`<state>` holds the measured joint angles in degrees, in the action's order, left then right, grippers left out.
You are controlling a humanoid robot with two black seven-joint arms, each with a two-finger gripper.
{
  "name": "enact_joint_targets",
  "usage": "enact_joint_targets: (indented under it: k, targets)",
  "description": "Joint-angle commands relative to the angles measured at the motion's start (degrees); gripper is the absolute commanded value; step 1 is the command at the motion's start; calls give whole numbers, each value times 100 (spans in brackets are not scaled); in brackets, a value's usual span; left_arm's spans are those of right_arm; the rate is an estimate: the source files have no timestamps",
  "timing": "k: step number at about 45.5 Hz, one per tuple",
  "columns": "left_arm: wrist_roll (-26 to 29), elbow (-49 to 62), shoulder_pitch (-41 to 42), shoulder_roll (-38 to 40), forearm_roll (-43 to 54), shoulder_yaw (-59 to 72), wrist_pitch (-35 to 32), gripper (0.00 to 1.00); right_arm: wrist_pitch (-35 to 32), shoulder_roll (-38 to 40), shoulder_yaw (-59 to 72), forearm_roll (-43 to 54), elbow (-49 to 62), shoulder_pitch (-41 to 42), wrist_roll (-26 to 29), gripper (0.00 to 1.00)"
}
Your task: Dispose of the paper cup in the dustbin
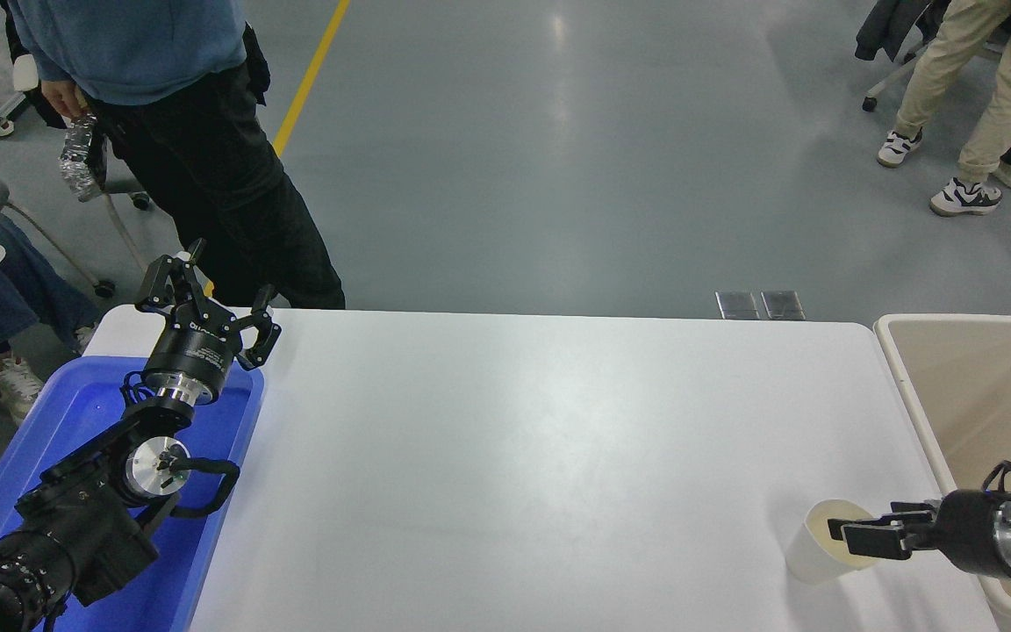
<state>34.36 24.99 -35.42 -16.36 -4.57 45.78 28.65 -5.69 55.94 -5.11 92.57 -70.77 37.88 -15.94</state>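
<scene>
At the table's near right corner, the right gripper [856,537] pinches the rim of the paper cup [821,553], one finger inside, just beside the beige dustbin [909,386]. The grasp appears made; next comes a lift and a carry right over the rim. The left gripper [207,294], jaws spread wide, is parked above the blue tray [75,412].

**Count of things in view**

One white table [514,456]; one paper cup [821,542]; one beige dustbin [918,412]; one blue tray [207,527]; two black grippers, the left gripper [207,303] and the right gripper [856,531]; two metal floor plates [760,305] beyond the table; one crumpled plastic bottle [77,156] in a person's hand; at least three people partly visible at the far side.
</scene>
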Motion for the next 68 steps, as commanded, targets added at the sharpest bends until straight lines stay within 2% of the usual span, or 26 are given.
enact_joint_targets:
  k: [1,5,9,10,13,15,17,18,20,51,68]
  targets:
    - [1,-2,0,1,0,-8,0,100,32,-83,142,7,107,35,-6,99]
    - [1,-2,0,-7,0,-8,0,100,32,-74,151,7,116,53,-6,96]
    - [1,-2,0,-7,0,1,0,100,41,-83,142,-2,99,62,-23,82]
    - [1,-2,0,-7,0,1,0,100,50,-83,142,7,99,79,-15,76]
    - [0,-2,0,1,0,1,0,100,67,-83,142,7,99,97,-15,45]
    - [1,6,0,-7,0,1,0,100,68,-83,142,7,90,106,-15,32]
    - [1,-2,0,-7,0,1,0,100,68,-83,151,-2,90,115,-23,15]
    - [1,6,0,-7,0,-8,0,100,68,-83,151,-2,90,106,-23,8]
    - [1,-2,0,1,0,1,0,100,68,-74,160,-2,72,106,-23,0]
    - [1,-2,0,-7,0,1,0,100,76,31,160,-107,-68,246,-23,0]
    - [1,-2,0,1,0,1,0,100,15,901,160,-98,-771,808,-67,0]
